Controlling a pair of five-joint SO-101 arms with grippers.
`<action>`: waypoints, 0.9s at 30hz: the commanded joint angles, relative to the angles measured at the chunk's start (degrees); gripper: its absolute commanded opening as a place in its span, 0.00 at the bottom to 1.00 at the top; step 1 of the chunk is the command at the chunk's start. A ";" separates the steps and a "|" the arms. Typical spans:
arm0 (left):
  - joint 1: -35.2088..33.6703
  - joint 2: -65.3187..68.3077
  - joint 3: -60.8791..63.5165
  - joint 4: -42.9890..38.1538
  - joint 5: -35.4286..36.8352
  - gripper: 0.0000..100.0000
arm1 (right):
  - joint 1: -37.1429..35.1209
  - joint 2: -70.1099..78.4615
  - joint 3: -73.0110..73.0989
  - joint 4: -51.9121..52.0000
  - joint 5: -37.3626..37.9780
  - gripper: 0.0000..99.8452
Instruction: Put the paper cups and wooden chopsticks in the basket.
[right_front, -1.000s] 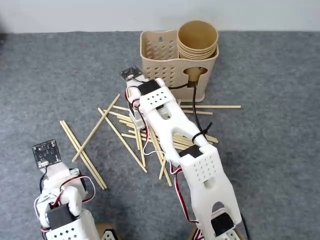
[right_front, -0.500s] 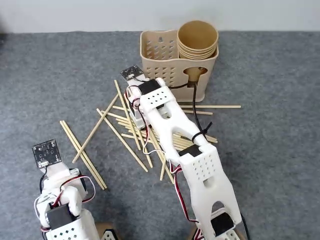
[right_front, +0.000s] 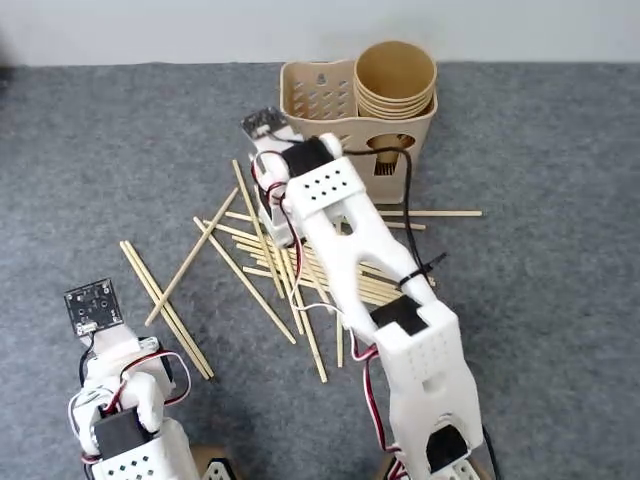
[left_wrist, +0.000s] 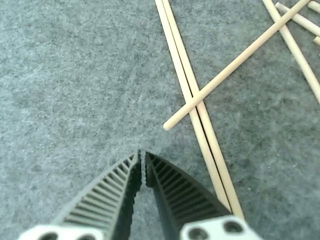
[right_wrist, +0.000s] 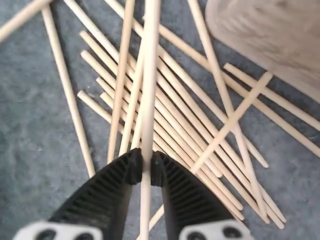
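Note:
My right gripper (right_wrist: 142, 169) is shut on one wooden chopstick (right_wrist: 150, 75), held above the loose pile of chopsticks (right_wrist: 190, 130). From above, that gripper (right_front: 276, 228) hangs over the left side of the pile (right_front: 350, 275), just in front of the beige basket (right_front: 320, 100), and the held chopstick (right_front: 250, 205) slants across it. A stack of paper cups (right_front: 395, 75) stands in the basket's right half. My left gripper (left_wrist: 141, 156) is shut on nothing, low over the grey mat beside a pair of chopsticks (left_wrist: 200, 115).
The basket's left compartment (right_front: 318, 92) holds nothing visible. A crossed chopstick (left_wrist: 235, 62) lies over the pair near my left gripper. Grey mat (right_front: 540, 300) lies bare to the right of the pile and far left.
My right arm has risen and swung toward the basket with a chopstick in its gripper; nearby sticks in the pile shifted. The left arm has kept still.

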 joint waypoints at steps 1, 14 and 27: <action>-0.35 -0.97 -0.66 0.35 0.35 0.01 | -1.36 -7.96 -2.64 0.92 0.35 0.01; -0.35 -0.97 -0.66 0.35 0.35 0.01 | -0.92 -25.45 -7.65 -14.90 0.35 0.01; -0.35 -0.97 -0.66 0.35 0.35 0.01 | 8.66 -21.05 -7.30 -48.31 0.35 0.01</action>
